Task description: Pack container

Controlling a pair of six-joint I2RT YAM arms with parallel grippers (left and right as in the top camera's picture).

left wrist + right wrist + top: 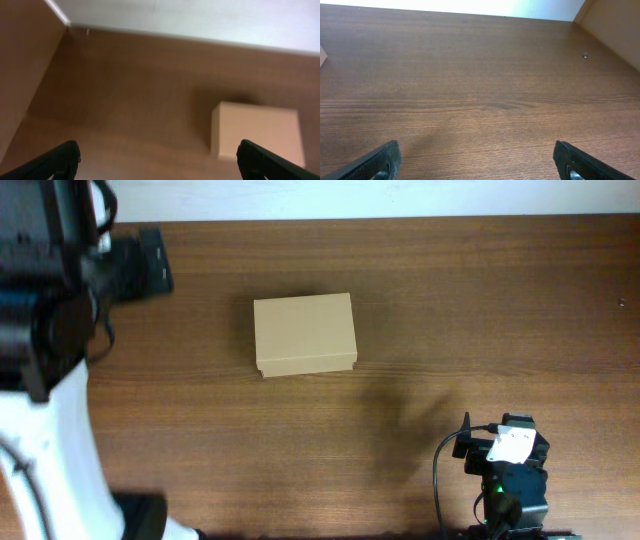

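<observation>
The container (305, 334) is a plain tan cardboard box with its flap lid shut, standing on the wooden table a little left of the middle. It shows at the right of the left wrist view (257, 131), and only a corner shows at the left edge of the right wrist view (322, 55). My left gripper (159, 156) is open and empty, above the table's back left (150, 262), well left of the box. My right gripper (477, 156) is open and empty over bare wood. The right arm (512, 470) is at the front right.
The table's far edge (400, 218) meets a white wall. A small dark speck (585, 55) lies on the wood at the far right (622, 303). A black cable (440, 470) loops beside the right arm. The left arm's white link (50, 450) fills the front left.
</observation>
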